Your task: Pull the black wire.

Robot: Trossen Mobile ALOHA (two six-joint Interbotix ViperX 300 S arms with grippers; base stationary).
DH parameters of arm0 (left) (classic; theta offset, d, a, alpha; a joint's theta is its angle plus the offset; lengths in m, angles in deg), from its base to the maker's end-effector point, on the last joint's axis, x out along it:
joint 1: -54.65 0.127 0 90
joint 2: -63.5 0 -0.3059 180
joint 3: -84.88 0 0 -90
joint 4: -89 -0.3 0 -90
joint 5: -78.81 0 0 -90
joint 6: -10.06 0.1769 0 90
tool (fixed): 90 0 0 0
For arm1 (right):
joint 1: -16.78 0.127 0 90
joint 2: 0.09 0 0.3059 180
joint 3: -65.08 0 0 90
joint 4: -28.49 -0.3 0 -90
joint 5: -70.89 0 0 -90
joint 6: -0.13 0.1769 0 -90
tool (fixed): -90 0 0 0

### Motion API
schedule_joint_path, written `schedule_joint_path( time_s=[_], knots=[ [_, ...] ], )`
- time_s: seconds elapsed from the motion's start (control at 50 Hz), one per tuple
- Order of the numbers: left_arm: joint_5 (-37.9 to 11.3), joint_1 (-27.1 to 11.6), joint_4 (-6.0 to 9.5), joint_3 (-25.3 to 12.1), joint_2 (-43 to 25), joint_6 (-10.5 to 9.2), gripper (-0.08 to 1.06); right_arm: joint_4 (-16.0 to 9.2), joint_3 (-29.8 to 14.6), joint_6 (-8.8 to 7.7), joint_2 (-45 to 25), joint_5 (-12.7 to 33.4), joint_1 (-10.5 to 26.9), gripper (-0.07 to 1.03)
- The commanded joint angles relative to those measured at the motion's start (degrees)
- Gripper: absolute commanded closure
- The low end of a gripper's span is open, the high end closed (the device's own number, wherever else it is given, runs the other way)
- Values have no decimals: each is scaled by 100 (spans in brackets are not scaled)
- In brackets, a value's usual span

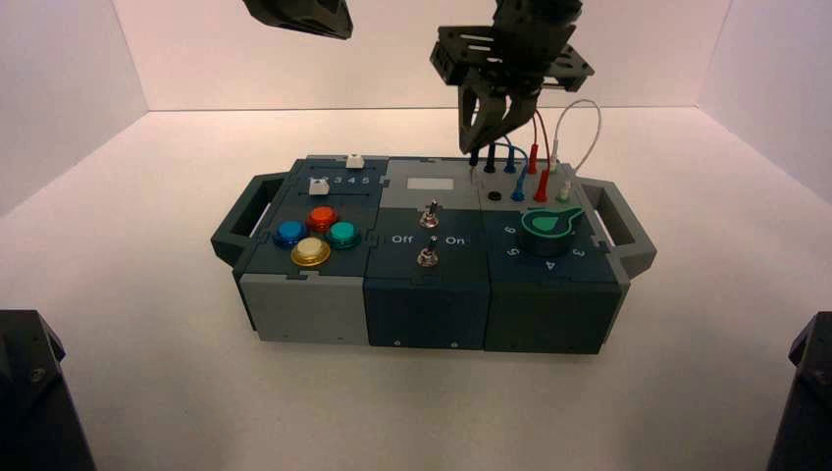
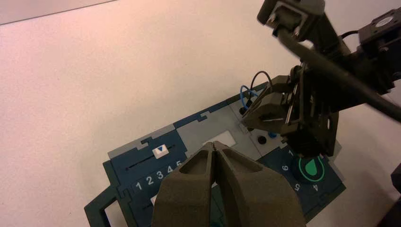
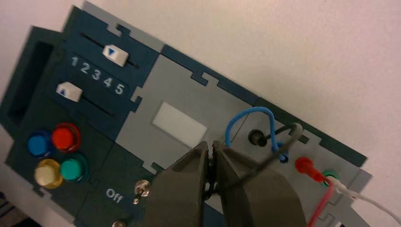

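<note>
The white surface (image 1: 167, 245) gave wide bare room around the box (image 1: 314, 304), most of all past its far edge. The left tool (image 2: 213, 144) waited, shut with nothing in it, high beyond the box's far left part. The right tool (image 3: 210, 144) was over the far side, right of the middle; its tips were nearly together, with one end of the black wire (image 3: 294, 135) in the thin gap. That wire looped over to its other end, a black plug (image 3: 257, 137) in the far row of holes. The near black hole (image 1: 494, 195) had no plug. The step looked like pulling that end free. A soft grip and a slow lift straight up seemed best, then away past the far edge. The blue wire (image 3: 250, 109) looped close by and could have snagged.
</note>
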Motion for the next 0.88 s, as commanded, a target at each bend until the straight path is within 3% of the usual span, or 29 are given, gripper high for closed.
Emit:
schedule_joint_path(
  time_s=[0.02, 0.16, 0.3, 0.36, 0.6, 0.88],
  knots=[
    [62, -18, -35, -220, -44, 53, 101, -9, -237, -26, -79, -88, 18, 76],
    [62, -18, -44, -246, -202, 114, 101, -9, -308, -88, -185, -70, 35, 66],
    [70, -18, -53, -255, -369, 211, 101, 26, -308, -105, -70, -70, 35, 42],
    [79, -18, -53, -264, -422, 220, 101, 35, -316, -123, -44, -79, 35, 37],
    [202, -18, -53, -281, -457, 220, 101, 35, -308, -193, 26, -123, 53, 30],
    [202, -18, -53, -299, -466, 220, 101, 44, -334, -193, 70, -123, 53, 30]
  ],
)
